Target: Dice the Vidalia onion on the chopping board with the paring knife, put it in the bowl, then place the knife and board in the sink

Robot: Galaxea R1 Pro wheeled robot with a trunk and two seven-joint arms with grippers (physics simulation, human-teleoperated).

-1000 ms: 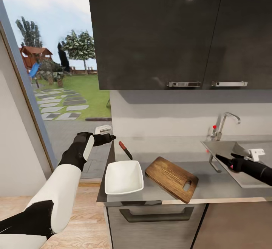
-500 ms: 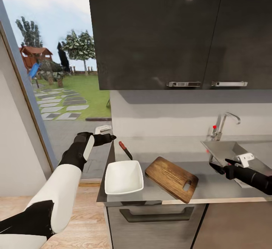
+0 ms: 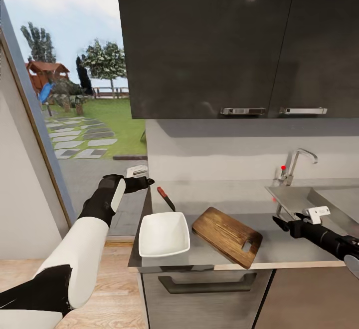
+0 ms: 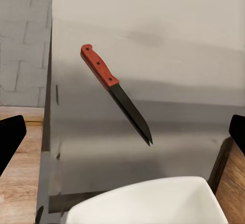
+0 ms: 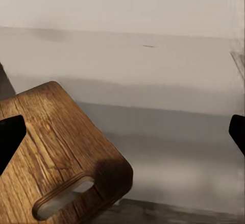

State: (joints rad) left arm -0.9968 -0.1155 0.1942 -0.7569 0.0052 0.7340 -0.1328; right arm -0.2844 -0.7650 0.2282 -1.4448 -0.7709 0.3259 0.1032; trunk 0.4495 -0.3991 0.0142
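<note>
Head view | right end effector (image 3: 280, 222) hovering, fingers apart, empty | sink (image 3: 299, 196) lying just behind it | left end effector (image 3: 144, 181) far off, fingers apart.

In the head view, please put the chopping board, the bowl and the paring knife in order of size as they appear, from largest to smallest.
1. chopping board, the largest, by a small margin.
2. bowl, nearly the same as the board, so this order is unsure.
3. paring knife, clearly the smallest; it lies farther back, and the bowl's rim hides its tip.
</note>
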